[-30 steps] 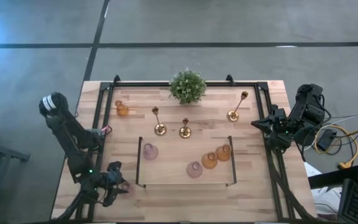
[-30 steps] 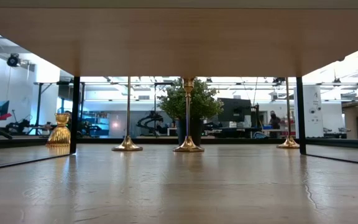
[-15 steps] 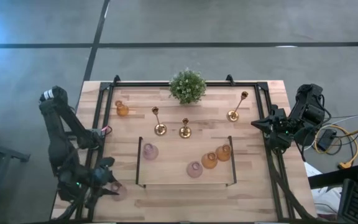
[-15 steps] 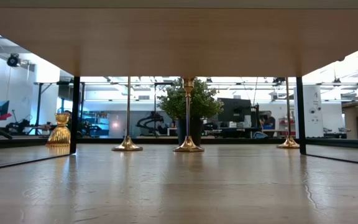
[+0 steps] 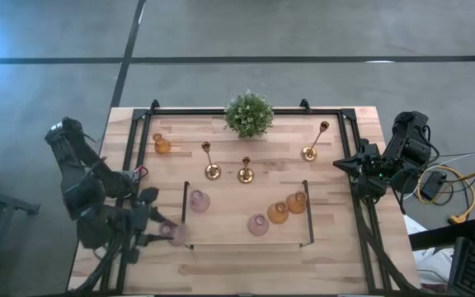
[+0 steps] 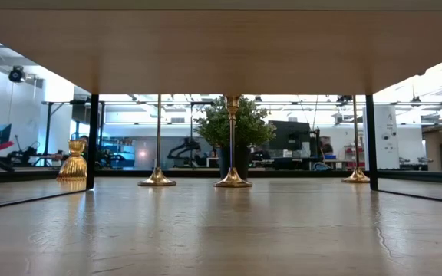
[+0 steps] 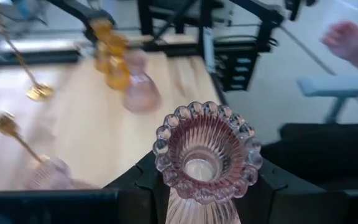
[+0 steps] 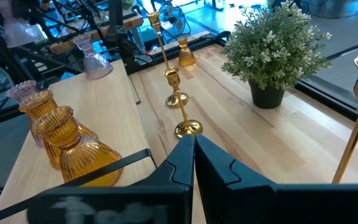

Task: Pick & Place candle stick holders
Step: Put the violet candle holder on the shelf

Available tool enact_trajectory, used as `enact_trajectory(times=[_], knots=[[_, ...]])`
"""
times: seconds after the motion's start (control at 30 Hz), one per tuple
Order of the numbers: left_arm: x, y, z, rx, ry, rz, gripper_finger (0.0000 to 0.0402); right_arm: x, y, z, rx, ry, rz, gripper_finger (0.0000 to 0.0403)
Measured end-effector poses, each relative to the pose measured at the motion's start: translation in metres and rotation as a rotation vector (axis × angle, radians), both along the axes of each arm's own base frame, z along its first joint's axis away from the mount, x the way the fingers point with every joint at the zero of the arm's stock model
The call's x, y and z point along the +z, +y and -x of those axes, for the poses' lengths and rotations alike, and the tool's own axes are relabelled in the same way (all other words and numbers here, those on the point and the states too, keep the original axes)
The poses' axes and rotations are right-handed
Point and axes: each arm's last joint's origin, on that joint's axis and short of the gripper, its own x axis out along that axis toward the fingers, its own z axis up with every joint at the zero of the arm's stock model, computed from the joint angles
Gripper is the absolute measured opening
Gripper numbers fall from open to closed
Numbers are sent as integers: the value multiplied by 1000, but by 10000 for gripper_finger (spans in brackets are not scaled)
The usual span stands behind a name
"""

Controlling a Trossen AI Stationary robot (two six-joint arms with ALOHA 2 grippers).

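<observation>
My left gripper (image 5: pixel 170 233) is shut on a pink ribbed glass cup (image 5: pixel 178 233) at the near left corner of the raised wooden shelf (image 5: pixel 246 239). Two pink cups (image 5: pixel 199 200) (image 5: pixel 258 224) and two amber cups (image 5: pixel 278 213) (image 5: pixel 296 201) stand on the shelf. A third amber cup (image 5: pixel 162 146) stands on its base at the far left. Three gold candlesticks (image 5: pixel 211 169) (image 5: pixel 245 173) (image 5: pixel 310 151) stand on their round bases behind the shelf. My right gripper (image 5: pixel 339 163) waits shut at the table's right edge. My left gripper pinches the pink cup's narrow neck between its two fingers (image 7: pixel 143 186), one on each side. The cup's scalloped rim (image 7: pixel 207 152) stands above the fingers, mouth open toward the wrist camera. The cup looks lifted clear of the table.
A bushy green potted plant (image 5: pixel 249 114) stands at the far middle. A black frame (image 5: pixel 138 157) runs along the table's sides. A blurred hand (image 7: pixel 347 38) shows beyond the table in the left wrist view.
My left gripper has lifted the pink cup mostly straight up, close to the shelf's near left corner. It has stayed shut on the cup.
</observation>
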Motion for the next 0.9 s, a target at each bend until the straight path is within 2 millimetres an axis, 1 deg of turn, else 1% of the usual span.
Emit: enact_trajectory(times=[0.17, 0.3, 0.47, 0.63, 0.9], knots=[[11, 13, -25, 33, -7, -77, 134, 0, 0, 0, 0, 0, 0, 8], [12, 21, -47, 38, 24, -101, 134, 0, 0, 0, 0, 0, 0, 8], [1, 24, -76, 18, 76, -132, 134, 0, 0, 0, 0, 0, 0, 8], [-9, 22, -101, -20, 75, -151, 134, 0, 0, 0, 0, 0, 0, 8], [-38, 18, -132, -15, 160, -227, 134, 0, 0, 0, 0, 0, 0, 8]])
